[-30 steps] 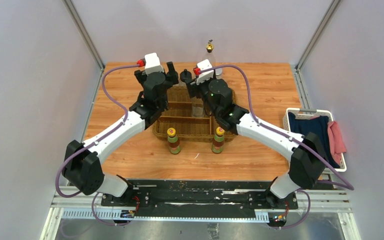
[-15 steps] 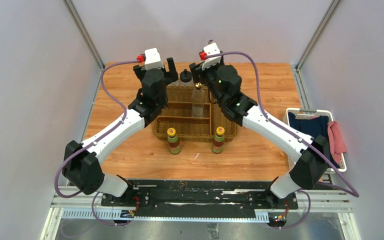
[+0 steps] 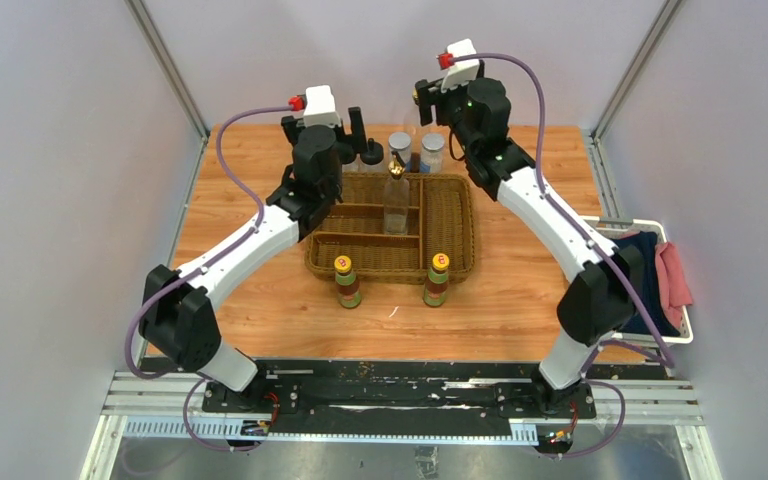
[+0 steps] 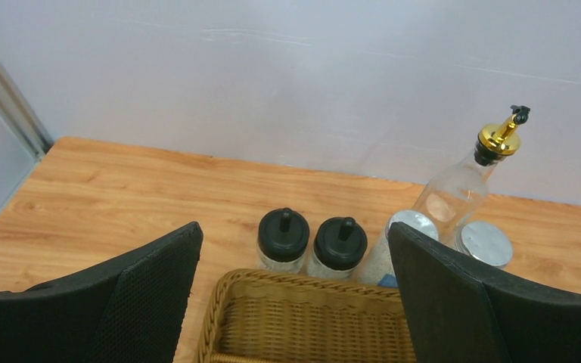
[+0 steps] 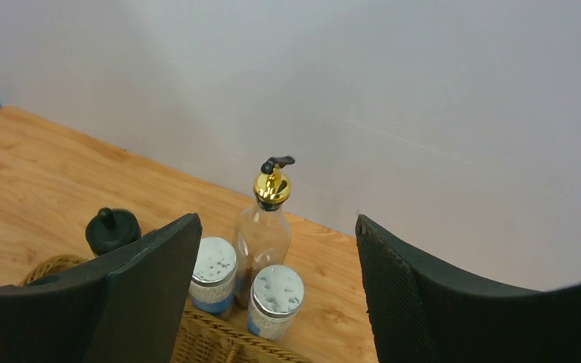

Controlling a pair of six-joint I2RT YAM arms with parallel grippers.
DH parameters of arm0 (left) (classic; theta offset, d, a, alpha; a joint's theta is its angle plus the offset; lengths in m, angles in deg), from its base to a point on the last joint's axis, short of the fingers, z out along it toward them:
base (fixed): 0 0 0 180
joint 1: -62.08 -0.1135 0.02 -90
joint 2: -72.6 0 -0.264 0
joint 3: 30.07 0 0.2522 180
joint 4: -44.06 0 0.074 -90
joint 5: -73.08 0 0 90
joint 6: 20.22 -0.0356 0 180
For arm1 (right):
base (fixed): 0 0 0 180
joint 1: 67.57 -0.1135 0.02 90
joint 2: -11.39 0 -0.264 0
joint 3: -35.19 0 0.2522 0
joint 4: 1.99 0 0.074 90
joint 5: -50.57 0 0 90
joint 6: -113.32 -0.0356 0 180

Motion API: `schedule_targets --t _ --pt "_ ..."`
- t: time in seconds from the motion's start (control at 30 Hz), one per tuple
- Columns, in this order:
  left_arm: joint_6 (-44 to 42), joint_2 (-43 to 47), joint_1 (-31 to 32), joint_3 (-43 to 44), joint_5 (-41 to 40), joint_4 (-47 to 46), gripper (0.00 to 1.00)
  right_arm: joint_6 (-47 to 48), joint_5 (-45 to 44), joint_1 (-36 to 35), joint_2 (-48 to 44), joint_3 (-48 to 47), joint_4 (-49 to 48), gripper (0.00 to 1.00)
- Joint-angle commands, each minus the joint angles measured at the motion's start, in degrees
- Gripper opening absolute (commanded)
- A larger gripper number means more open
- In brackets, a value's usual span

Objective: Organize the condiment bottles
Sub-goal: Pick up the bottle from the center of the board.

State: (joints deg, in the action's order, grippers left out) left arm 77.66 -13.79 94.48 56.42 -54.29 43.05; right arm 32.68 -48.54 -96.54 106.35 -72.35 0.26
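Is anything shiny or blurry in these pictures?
Left wrist view: the gold top and a grey lid gleam, all sharp. Right wrist view: the black cap looks slightly soft. Top view: even light, faint shadows only, no glare on the table.

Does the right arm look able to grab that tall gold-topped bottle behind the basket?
Probably yes. The right gripper hovers open nearby, the gold-topped bottle showing between its fingers; the two grey-lidded jars in front stand shorter, leaving its neck free.

White arms (image 3: 260, 235) with black joints, purple cables (image 3: 219, 158), red-tipped white wrist cameras (image 3: 320, 102), black textured fingers (image 4: 151, 295).
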Motion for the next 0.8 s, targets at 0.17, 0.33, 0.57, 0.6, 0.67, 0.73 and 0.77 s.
schedule_targets --t 0.17,0.33,0.57,0.6,0.67,0.73,0.77 --pt "-1.79 -2.98 -1.74 3.63 4.48 -3.11 1.00 -2.16 18.31 6.03 9.93 -4.43 0.89 0.83" --pt "-1.99 -4.40 -2.63 3.77 6.34 -4.74 1.00 -2.64 23.15 7.92 13.33 -5.53 -2.18 0.84" --pt "-1.64 -5.74 -3.55 3.94 7.45 -6.09 1.00 -6.68 29.13 10.43 16.84 -5.91 -7.95 0.84" --pt "-1.71 -5.92 -3.63 3.96 7.58 -6.27 1.00 -6.85 29.44 10.62 17.56 -6.41 -8.34 0.84" --pt "-1.80 -6.26 -3.79 4.06 7.73 -6.62 1.00 -7.05 29.77 10.80 19.06 -7.86 -8.57 0.84" --pt "-1.81 -6.57 -3.97 4.17 7.93 -6.96 1.00 -7.27 30.43 10.94 20.59 -9.54 -8.53 0.84" --pt "-1.77 -6.80 -4.07 4.27 8.04 -7.09 1.00 -7.39 30.80 11.01 21.36 -10.32 -8.61 0.85"
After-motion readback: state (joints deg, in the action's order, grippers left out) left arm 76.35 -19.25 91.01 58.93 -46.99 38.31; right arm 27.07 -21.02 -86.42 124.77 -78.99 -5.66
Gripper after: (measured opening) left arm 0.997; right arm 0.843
